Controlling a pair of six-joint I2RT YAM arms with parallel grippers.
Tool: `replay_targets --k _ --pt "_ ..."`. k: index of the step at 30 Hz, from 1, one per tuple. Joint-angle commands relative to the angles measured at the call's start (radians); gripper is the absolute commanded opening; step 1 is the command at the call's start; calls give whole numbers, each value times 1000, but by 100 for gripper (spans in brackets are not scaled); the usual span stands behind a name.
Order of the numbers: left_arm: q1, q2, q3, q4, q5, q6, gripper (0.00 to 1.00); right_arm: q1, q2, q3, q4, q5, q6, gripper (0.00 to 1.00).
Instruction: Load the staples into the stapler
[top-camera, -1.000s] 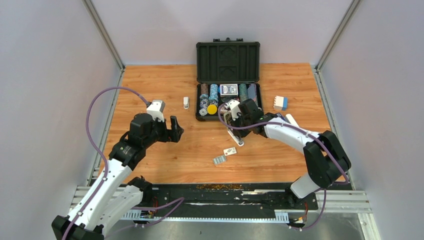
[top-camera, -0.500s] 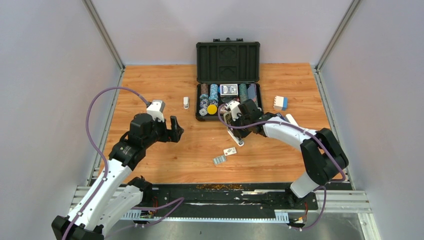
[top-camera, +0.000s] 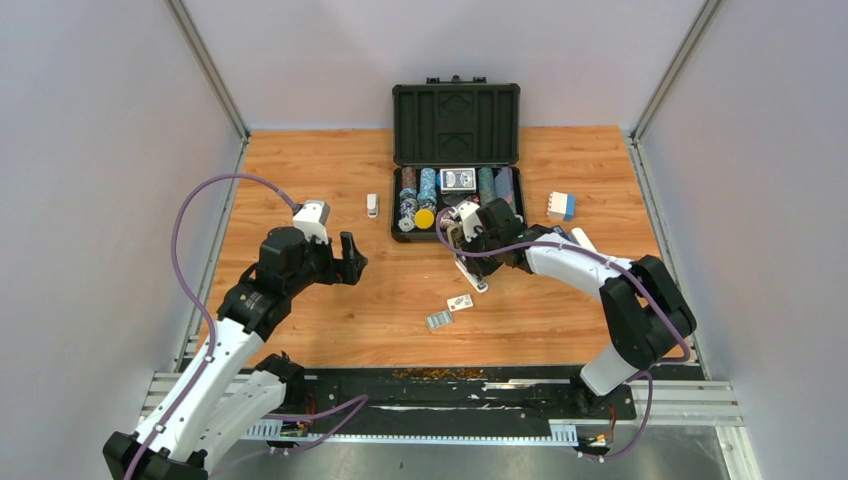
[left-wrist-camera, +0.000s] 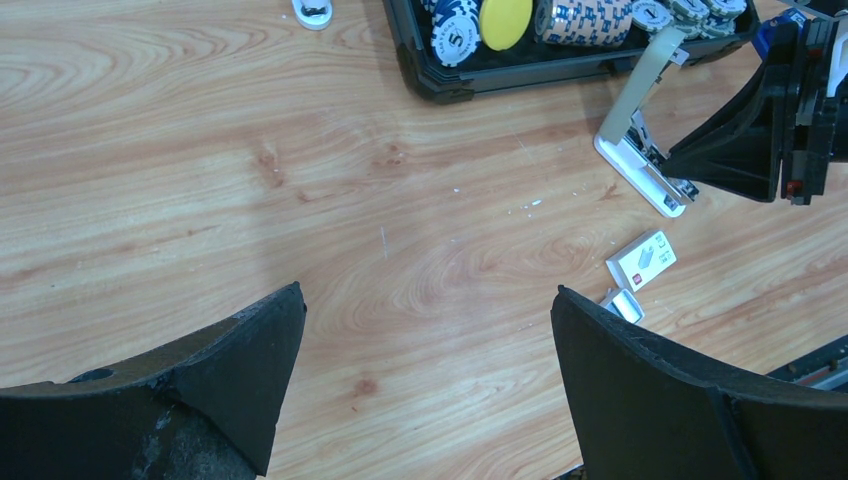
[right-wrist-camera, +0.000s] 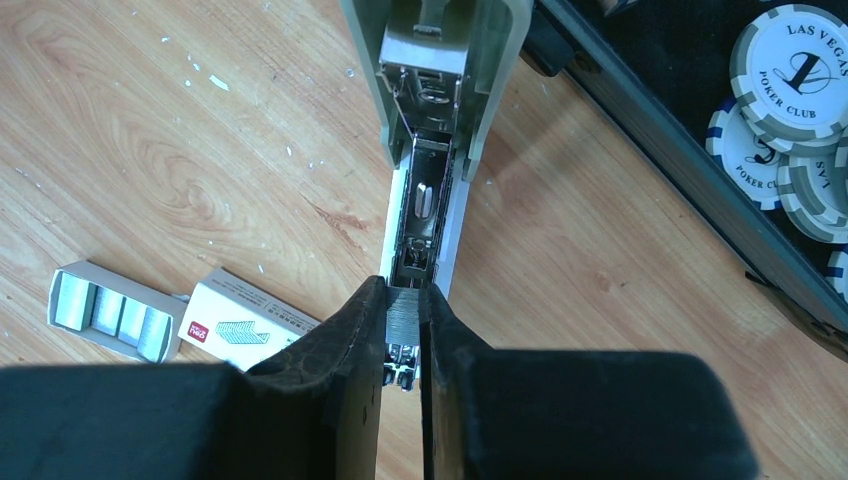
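In the top view, the stapler (top-camera: 470, 268) lies on the wooden table (top-camera: 300, 170), just in front of the black chip case (top-camera: 456, 120), and its lid is swung up. The right gripper (top-camera: 462, 243) is low over the stapler, but here it is too small to tell how its fingers stand. Near the stapler, toward the arms, lies the white sleeve (top-camera: 460, 302), and the tray (top-camera: 438, 320) lies just beside it. The left gripper (top-camera: 349, 256) hangs over bare wood, well to the left of the stapler. A small white object (top-camera: 372, 205) lies left of the case, and a white and blue block (top-camera: 561, 206) lies right of it.

In the left wrist view, the left fingers (left-wrist-camera: 240, 370) are spread wide apart and hold nothing. Only wood shows between them. The stapler is at the upper right with its lid tilted up from the base, and the right gripper is close beside it. The sleeve and the tray lie a little apart from the stapler.

In the right wrist view, the right fingers (right-wrist-camera: 340, 350) are almost closed and pinch a short staple strip (right-wrist-camera: 403, 312). The strip is at the near end of the stapler's open channel. Whether it already rests inside cannot be told. The sleeve lies left of the fingers, and the tray next to it has silvery strips inside. Poker chips (right-wrist-camera: 790, 70) lie in the case at the right.
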Motion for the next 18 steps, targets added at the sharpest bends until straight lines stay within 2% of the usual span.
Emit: replay_targets --k 1,18 --pt "-8 -15 -5 32 7 14 100 -6 16 -14 22 -16 10 3" --pt "-14 -22 -5 32 9 14 100 -5 -45 -81 46 -15 40 6"
